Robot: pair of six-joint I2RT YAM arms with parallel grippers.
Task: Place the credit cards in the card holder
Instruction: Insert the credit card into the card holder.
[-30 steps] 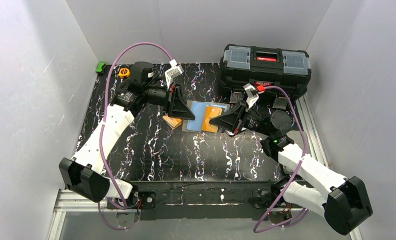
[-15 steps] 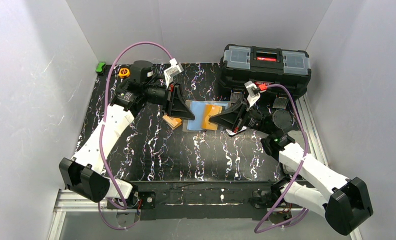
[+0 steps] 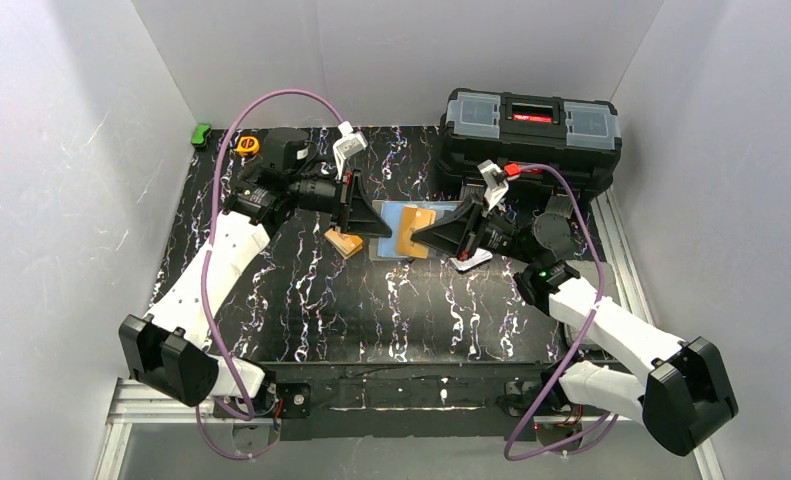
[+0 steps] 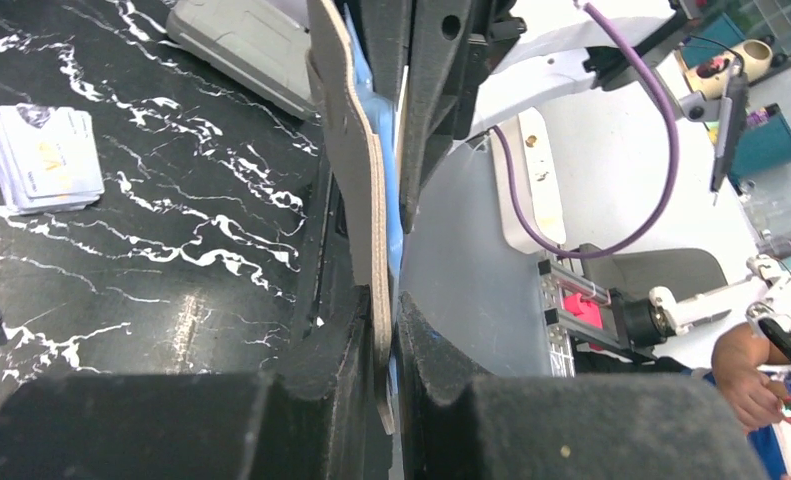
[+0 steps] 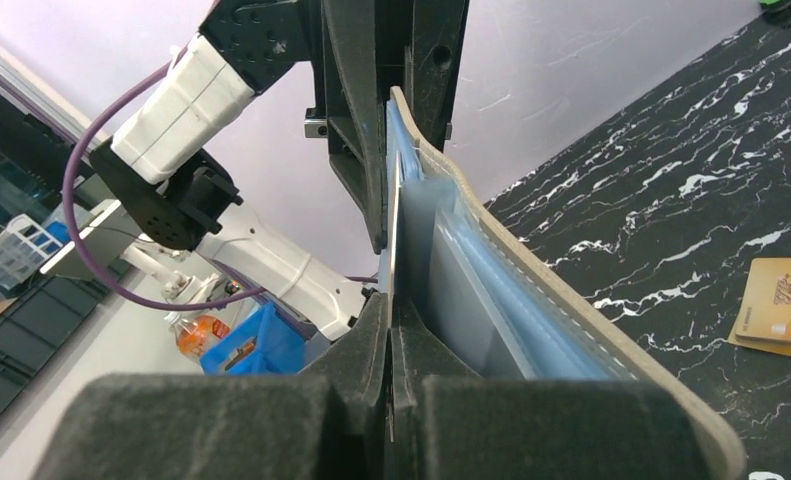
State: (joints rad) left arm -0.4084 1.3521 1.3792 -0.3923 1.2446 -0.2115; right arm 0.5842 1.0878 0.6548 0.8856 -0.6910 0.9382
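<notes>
left gripper point(image 4: 386, 310) pinched narrow on the card holder point(image 4: 356, 150) edge, holder held between both arms, just left of the toolbox point(image 3: 531, 125). right gripper point(image 5: 391, 330) clamped tight on one orange card point(image 3: 408, 232), lying against the holder's blue pockets; can't tell if it's in a slot. white cards point(image 3: 471, 262) flat on table under right gripper.

Above the tabletop point(image 3: 371, 320), centre: card holder point(image 3: 391, 218) between the two tools. The left tool point(image 3: 374, 224) is on its left edge and the right tool point(image 3: 423, 236) to its right, pinching a single card point(image 3: 411, 232) over the holder. Front-left of the holder: small stack of orange cards. Under the right tool, on the tabletop: credit cards point(image 3: 468, 263). Behind, right: toolbox point(image 3: 531, 125). Back-left corner: small object point(image 3: 201, 134), second object point(image 3: 247, 145) just right of it.
</notes>
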